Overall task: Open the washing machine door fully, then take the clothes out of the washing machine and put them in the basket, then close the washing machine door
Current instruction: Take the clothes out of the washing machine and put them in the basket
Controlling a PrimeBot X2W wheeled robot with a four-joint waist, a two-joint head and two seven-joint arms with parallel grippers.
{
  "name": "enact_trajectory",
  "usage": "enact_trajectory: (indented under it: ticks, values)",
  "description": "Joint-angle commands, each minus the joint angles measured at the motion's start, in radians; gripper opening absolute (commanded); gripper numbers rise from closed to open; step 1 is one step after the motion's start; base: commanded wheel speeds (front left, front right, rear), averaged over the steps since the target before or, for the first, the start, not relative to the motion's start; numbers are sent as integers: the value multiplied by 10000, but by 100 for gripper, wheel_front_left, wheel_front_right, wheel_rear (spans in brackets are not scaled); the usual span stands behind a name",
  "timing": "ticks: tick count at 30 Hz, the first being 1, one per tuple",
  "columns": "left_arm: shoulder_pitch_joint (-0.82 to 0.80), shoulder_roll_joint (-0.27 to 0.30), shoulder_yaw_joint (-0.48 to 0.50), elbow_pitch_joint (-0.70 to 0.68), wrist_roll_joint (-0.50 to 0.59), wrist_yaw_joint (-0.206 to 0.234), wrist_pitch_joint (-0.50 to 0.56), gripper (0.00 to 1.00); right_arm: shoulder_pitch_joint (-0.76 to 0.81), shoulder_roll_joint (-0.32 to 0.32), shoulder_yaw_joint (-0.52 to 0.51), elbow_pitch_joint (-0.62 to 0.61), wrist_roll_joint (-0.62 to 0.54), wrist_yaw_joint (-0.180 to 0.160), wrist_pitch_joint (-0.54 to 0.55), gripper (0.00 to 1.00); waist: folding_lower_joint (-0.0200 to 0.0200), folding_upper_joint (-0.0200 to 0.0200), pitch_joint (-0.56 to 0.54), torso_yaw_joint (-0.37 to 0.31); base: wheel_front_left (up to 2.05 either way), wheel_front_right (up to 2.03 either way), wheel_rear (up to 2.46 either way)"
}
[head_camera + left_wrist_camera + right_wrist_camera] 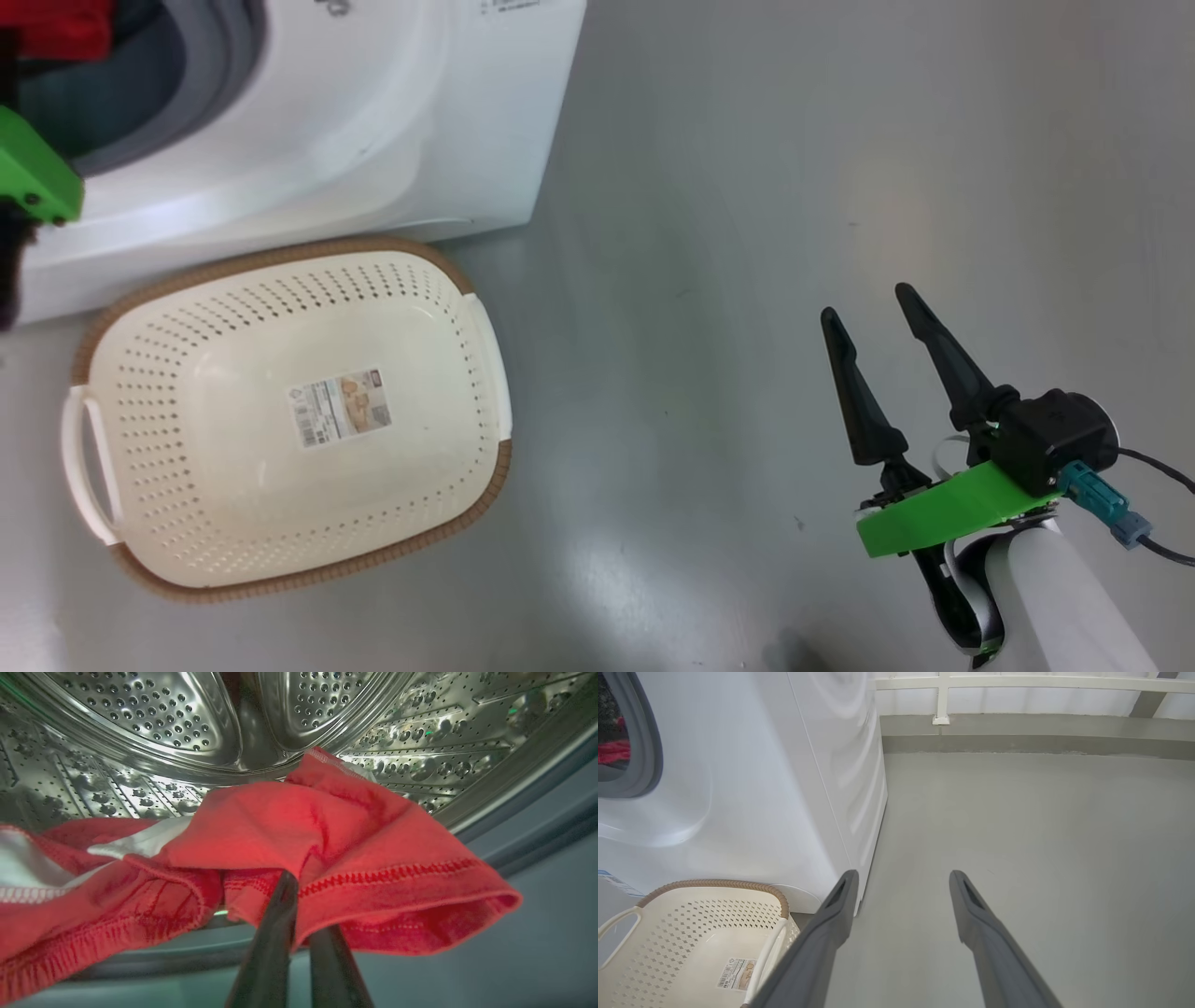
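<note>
Inside the washing machine (373, 140) red clothes (289, 830) lie at the front of the perforated steel drum (154, 723). My left gripper (292, 882) is shut on a fold of the red fabric, its tips buried in the cloth. In the head view a bit of the clothes (65, 28) shows in the drum mouth at the top left, beside my left arm's green bracket (33, 177). The cream basket (177, 392) stands with nothing in it on the floor before the machine. My right gripper (873, 313) hangs open over bare floor to the right. The washing machine door is out of view.
Grey floor (794, 187) stretches right of the machine. A white rail and low wall (1017, 700) run along the far side. The basket (668, 933) sits close against the machine's front (752, 812), left of my right gripper (903, 882).
</note>
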Motion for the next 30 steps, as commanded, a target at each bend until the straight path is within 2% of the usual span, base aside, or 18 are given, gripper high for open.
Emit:
enact_trajectory:
  ticks: [1,6,12,13,21,30]
  values:
    - [187,334,394,-81,-226,15,-148,0,96,-26,150,-151,-84,48,-65,100,0,0,-348,216,0,0,0]
    - [745,353,1345,-812,-211,15,-199,0,181,-26,60,-68,-211,48,-65,100,0,0,-859,439,0,0,0]
    - [2291,90,3274,-2204,814,77,-202,0,439,-26,-84,77,-376,48,-65,100,0,0,-1596,697,0,0,0]
    - [2854,-95,3969,-2703,1252,106,-202,0,551,-26,-170,106,-431,48,-65,100,0,0,-1817,793,0,0,0]
    - [4879,-1115,6337,-4608,3060,72,-203,0,914,-26,-485,168,-652,48,-65,100,0,0,-2476,1136,0,0,0]
    - [6518,-2195,7960,-6541,4430,22,-204,0,1110,-26,-693,141,-746,48,-65,100,0,0,-2830,1429,0,0,0]
